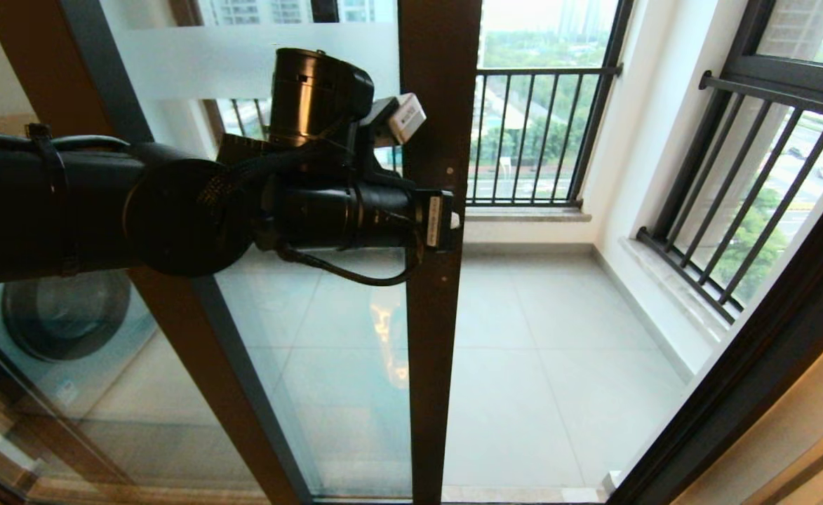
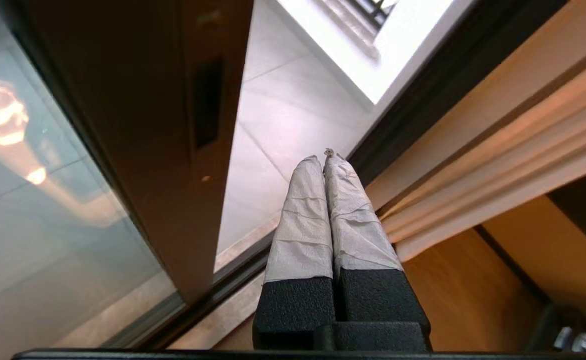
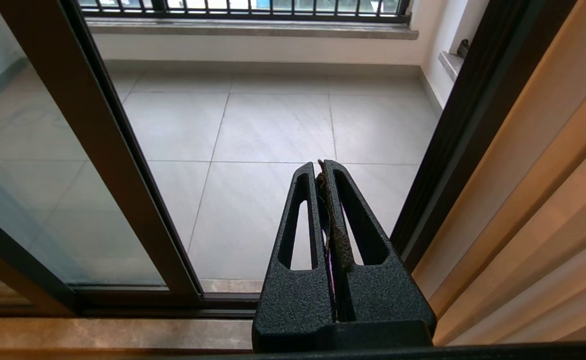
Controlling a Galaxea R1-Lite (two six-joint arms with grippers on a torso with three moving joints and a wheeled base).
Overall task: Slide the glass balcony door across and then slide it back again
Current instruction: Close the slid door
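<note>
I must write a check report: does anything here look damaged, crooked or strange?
Nothing stands out. The glass balcony door is upright and half open, its glass whole. The shut left claw is beside its edge.

A pale grey tiled balcony floor [image 1: 544, 351] stretches out to a white wall. Black-barred railings [image 1: 530, 133] stand along its far edge, and more railings [image 1: 748, 203] line its right edge. Green trees and a road lie beyond. A round-doored washing machine [image 1: 64, 315] sits at the floor's left edge. Beige curtain folds [image 3: 547, 225] hang indoors.
</note>
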